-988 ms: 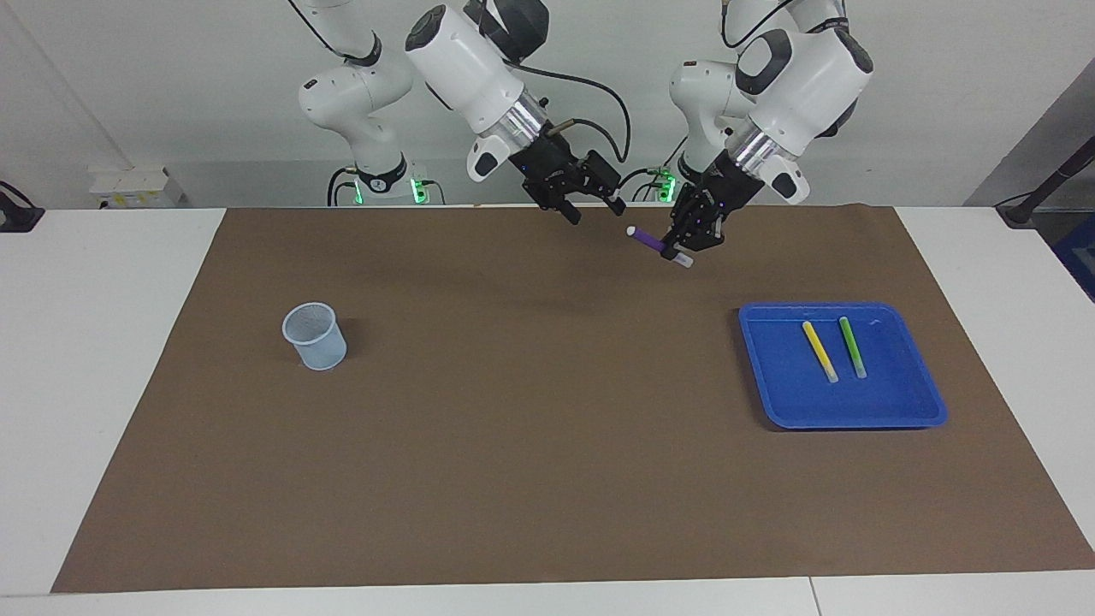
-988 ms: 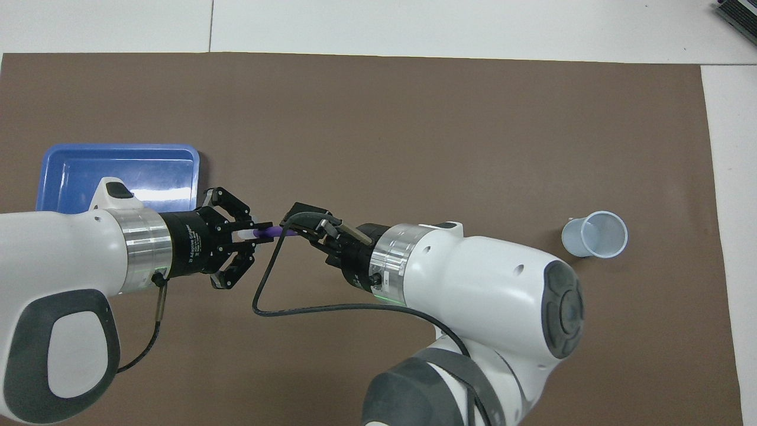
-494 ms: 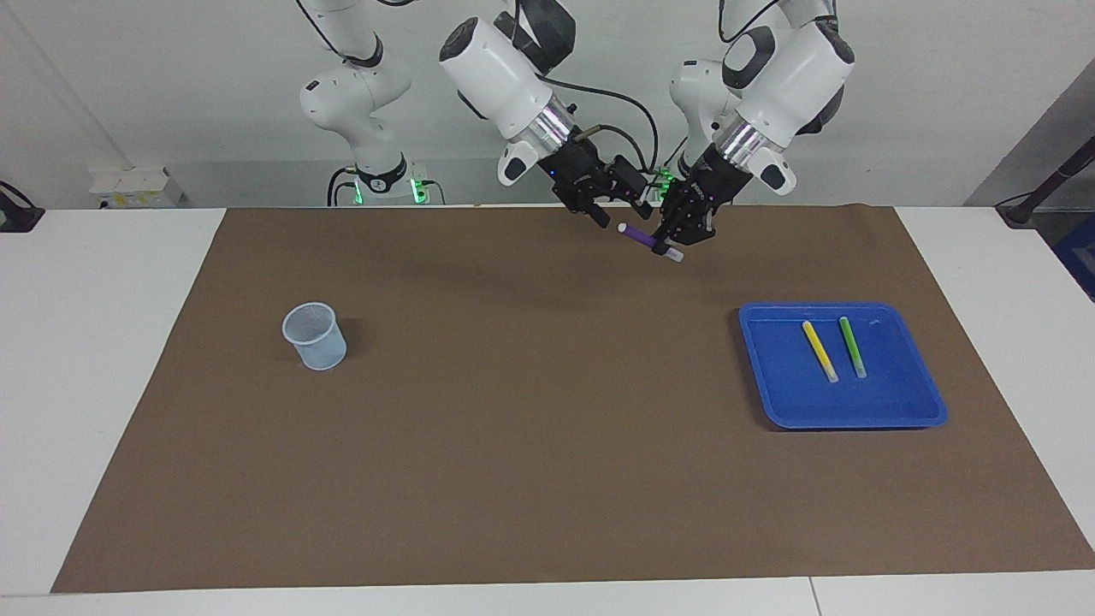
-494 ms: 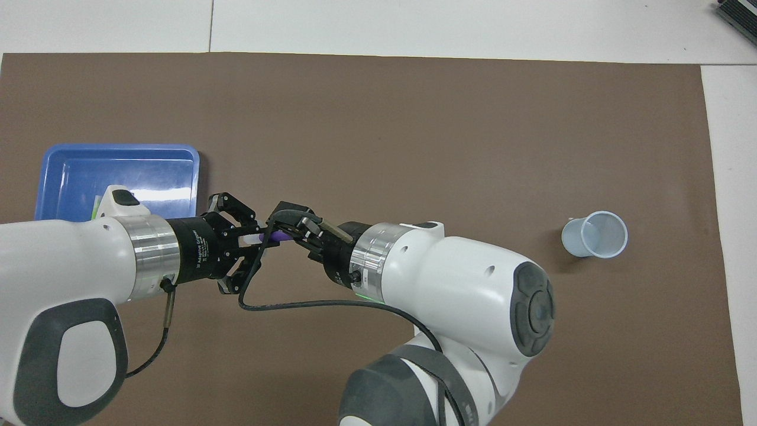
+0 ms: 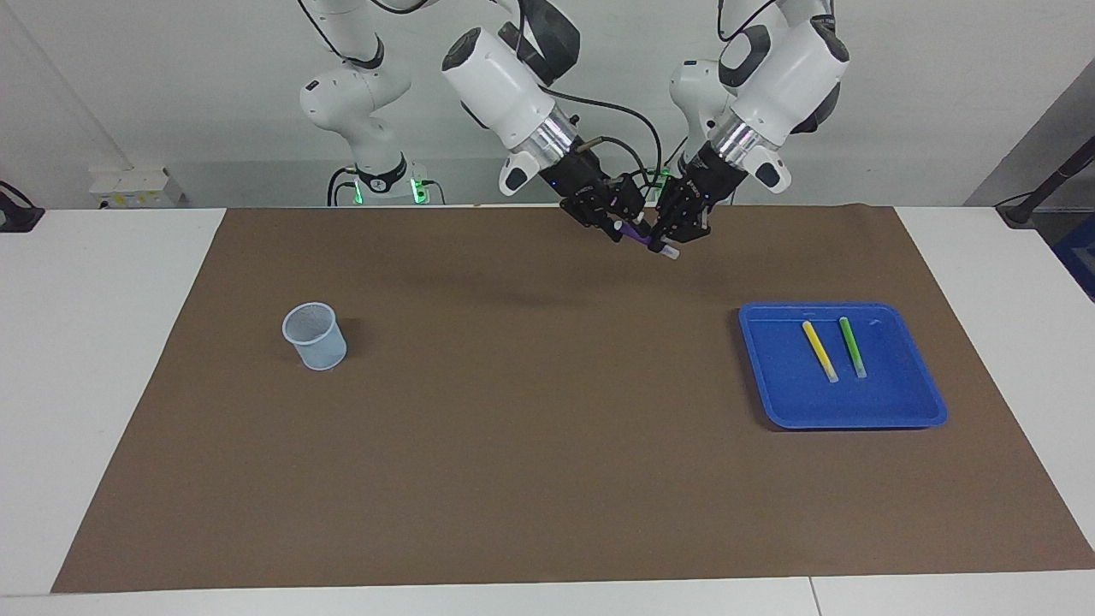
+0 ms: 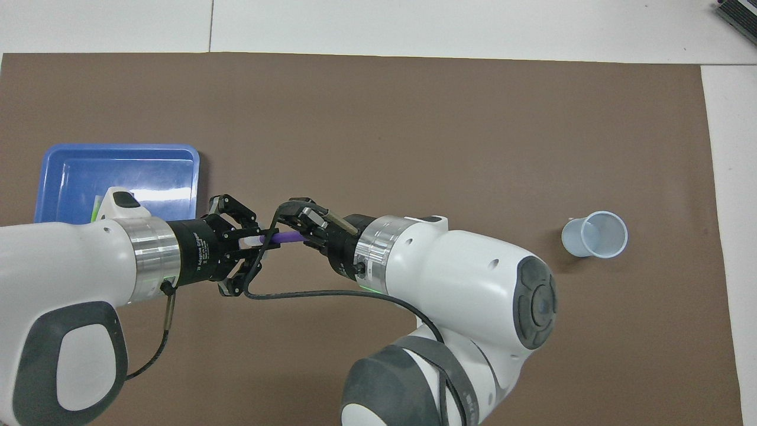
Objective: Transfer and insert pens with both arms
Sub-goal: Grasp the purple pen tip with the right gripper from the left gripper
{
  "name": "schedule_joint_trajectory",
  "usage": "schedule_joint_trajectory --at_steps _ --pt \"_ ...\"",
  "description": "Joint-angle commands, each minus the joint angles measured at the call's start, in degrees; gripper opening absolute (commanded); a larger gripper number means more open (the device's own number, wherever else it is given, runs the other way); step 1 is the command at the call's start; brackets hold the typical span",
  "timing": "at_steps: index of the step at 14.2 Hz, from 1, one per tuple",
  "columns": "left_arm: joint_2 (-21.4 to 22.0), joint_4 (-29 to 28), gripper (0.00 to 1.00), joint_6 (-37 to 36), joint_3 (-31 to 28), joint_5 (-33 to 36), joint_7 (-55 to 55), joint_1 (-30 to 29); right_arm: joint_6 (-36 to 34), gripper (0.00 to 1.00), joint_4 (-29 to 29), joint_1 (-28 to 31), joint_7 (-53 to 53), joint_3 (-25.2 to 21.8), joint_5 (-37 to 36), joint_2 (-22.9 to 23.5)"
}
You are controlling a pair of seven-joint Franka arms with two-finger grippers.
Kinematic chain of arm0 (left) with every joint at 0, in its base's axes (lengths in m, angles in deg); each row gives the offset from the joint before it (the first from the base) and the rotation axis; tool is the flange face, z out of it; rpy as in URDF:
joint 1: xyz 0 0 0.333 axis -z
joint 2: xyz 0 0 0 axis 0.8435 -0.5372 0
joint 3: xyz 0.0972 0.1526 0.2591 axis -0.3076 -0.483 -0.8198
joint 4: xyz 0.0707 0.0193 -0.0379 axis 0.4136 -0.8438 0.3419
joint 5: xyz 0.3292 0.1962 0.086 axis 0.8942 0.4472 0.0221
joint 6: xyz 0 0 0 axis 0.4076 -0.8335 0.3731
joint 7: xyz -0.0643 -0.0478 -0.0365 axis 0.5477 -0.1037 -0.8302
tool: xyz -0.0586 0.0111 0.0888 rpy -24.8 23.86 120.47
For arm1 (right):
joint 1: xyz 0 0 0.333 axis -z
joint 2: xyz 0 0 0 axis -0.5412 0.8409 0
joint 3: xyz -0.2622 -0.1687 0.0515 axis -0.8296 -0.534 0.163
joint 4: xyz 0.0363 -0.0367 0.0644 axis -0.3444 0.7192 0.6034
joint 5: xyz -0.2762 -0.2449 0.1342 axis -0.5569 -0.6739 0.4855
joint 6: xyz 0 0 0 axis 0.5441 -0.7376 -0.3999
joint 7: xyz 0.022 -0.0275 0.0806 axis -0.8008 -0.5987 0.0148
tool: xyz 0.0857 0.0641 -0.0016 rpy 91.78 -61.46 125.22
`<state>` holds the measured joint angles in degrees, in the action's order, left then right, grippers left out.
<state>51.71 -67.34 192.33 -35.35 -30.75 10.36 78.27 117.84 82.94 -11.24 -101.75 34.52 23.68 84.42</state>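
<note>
The tray (image 5: 907,412) lies toward the left arm's end of the table, two marker pens (image 5: 819,351) side by side in it; the cup (image 5: 315,336) stands well apart from the tray, toward the right arm's end.

— What is surrounding the table (image 5: 111,342)?
— A plain white wall (image 5: 171,77) is rising at the robots' end.
— And covering it?
— A brown mat (image 5: 530,445) is lying across its white top.
</note>
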Motion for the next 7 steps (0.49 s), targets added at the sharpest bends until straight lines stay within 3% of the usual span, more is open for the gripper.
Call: schedule_joint_trajectory --at_steps 1,5,6,7 --pt "2.38 -2.11 0.0 0.05 -0.7 -0.65 0.2 1.03 0.69 0.32 -1.07 0.15 1.22 0.28 1.65 0.86" --pt "2.39 -2.11 0.0 -0.04 -0.71 -0.65 0.2 1.03 0.6 0.31 -0.98 -0.29 0.95 0.28 1.73 0.77" --pt "2.39 -2.11 0.0 -0.12 -0.71 -0.74 0.29 1.03 0.6 0.23 -0.98 -0.29 1.04 0.28 1.73 0.77" --pt "2.39 -2.11 0.0 -0.12 -0.71 -0.65 0.29 1.03 0.69 0.07 -0.98 -0.21 1.04 0.28 1.73 0.77"
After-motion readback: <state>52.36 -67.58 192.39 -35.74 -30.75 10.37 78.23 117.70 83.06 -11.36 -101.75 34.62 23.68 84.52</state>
